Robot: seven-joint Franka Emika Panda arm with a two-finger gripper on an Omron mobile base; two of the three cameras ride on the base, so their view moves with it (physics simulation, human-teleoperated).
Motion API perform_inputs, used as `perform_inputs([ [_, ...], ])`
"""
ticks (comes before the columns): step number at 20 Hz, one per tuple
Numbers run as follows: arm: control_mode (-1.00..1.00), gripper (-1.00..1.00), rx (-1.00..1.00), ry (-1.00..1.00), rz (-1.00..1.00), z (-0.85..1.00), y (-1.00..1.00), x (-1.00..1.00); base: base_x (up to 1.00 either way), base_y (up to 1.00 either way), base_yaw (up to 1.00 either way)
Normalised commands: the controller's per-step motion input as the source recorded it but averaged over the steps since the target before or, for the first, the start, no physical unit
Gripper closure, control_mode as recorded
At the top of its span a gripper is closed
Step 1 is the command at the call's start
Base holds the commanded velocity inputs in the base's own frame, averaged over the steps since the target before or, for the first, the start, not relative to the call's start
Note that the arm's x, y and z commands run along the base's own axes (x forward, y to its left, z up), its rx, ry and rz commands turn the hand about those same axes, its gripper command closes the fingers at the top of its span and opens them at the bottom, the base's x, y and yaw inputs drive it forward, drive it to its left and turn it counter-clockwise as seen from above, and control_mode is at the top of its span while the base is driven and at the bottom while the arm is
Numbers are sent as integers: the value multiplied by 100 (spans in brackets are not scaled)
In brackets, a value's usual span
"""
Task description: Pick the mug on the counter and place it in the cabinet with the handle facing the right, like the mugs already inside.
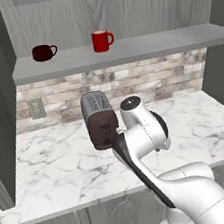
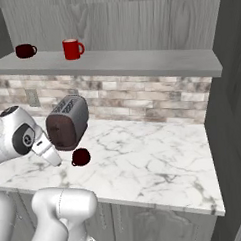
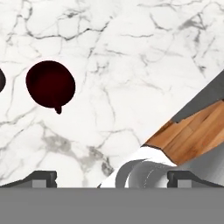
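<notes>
Mug [image 2: 81, 156] sits on desk [image 2: 160, 165] just in front of toaster [image 2: 67, 122]. Tool [image 3: 112, 177] fingers apart, empty, above the desk, clear of mug.

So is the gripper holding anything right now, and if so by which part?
Nothing is held. The gripper is open above the counter, and the mug sits apart from it, untouched.

Pale brick backsplash [image 1: 130, 81] with one wall outlet [image 1: 36, 109] (left) — wood-plank floor [image 3: 192, 135] below.
</notes>
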Motion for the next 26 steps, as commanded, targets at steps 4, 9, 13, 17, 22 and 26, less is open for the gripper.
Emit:
perform_inputs([
  [4, -100, -100, 0, 3, 0, -14, 0, 15, 0, 0, 0],
  [9, -100, -100, 0, 2, 0, -15, 0, 12, 0, 0, 0],
  [13, -100, -100, 0, 0, 0, -16, 0, 10, 0, 0, 0],
  [17, -100, -100, 0, 0, 0, -14, 0, 11, 0, 0, 0],
  [22, -100, -100, 0, 0, 1, -15, -1, 12, 0, 0, 0],
  [26, -100, -100, 0, 0, 2, -15, 0, 16, 0, 0, 0],
])
